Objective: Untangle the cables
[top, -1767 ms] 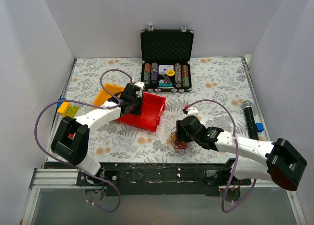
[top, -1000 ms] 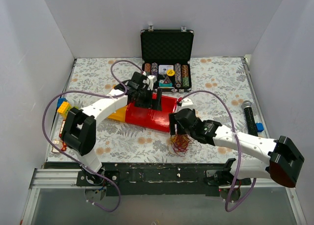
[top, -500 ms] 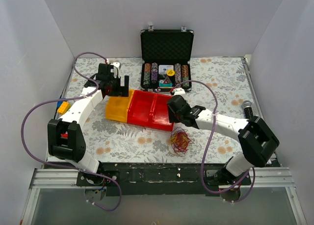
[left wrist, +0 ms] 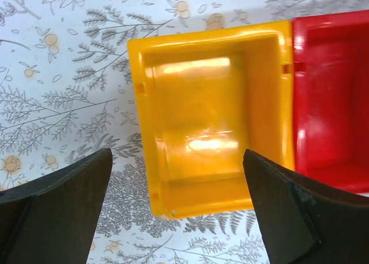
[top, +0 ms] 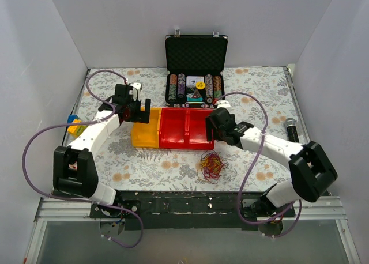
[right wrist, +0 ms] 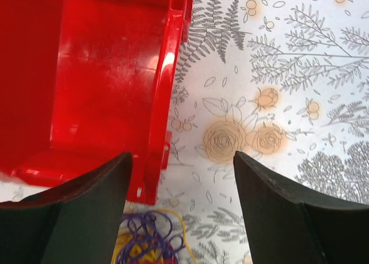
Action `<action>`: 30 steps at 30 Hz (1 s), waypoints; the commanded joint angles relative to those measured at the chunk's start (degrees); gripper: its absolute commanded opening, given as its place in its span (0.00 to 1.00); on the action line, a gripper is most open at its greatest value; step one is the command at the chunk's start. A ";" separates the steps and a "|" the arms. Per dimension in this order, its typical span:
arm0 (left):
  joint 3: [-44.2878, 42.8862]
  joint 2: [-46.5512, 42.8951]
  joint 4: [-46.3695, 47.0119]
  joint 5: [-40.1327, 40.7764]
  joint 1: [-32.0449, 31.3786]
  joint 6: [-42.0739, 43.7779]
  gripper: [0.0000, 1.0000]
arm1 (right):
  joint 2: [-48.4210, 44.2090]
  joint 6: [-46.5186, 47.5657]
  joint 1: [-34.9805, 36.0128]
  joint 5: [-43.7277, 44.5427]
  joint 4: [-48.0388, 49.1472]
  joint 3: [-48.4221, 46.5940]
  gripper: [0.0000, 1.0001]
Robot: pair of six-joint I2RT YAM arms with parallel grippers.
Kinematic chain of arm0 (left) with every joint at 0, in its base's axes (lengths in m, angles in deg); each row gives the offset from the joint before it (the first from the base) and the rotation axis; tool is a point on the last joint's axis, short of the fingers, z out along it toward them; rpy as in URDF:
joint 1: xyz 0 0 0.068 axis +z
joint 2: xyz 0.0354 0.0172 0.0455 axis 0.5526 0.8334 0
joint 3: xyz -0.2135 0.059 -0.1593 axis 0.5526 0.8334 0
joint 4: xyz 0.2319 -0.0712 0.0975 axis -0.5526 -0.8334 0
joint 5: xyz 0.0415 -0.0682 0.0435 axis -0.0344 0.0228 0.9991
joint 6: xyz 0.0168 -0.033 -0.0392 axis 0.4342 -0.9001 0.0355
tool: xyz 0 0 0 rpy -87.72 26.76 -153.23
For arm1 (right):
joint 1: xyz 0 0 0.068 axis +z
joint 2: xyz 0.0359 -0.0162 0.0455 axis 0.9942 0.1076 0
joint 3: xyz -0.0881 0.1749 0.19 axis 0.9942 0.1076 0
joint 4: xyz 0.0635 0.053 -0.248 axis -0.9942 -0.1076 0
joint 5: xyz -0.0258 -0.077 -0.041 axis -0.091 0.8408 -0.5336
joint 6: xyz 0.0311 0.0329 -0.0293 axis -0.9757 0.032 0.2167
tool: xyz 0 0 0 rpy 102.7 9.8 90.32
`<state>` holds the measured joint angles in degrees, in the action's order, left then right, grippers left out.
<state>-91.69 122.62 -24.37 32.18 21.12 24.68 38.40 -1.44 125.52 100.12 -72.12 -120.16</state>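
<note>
Left claw [left wrist: 177, 155] apart above yellow bin [left wrist: 151, 131], right claw [right wrist: 183, 155] apart over red bin [right wrist: 104, 74] rim, tangled cables [top: 211, 165] lying on worktop [top: 259, 91]

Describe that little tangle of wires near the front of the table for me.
The cables are one loose bunch of hair-thin loops, mostly red and yellow-orange with darker strands, all tangled together. They lie on the flowered tablecloth, just in front of the near right corner of the red bin, seemingly not touching it. Nothing holds them.
</note>
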 commanded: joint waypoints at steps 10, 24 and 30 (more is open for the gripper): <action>0.18 -15.00 -8.65 -27.68 -2.33 7.22 0.98 | -24.57 -14.13 7.52 -11.34 4.29 21.78 0.75; 2.02 -15.01 -10.94 -28.48 -15.69 8.02 0.98 | -15.16 -14.40 23.87 -14.78 16.52 15.82 0.59; 4.39 -14.04 -11.12 -32.25 -19.47 9.60 0.98 | -19.11 -15.02 23.88 -11.79 12.92 17.75 0.64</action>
<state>-89.14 108.08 -34.36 3.46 3.35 32.64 22.64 -15.99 149.34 85.70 -58.29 -102.83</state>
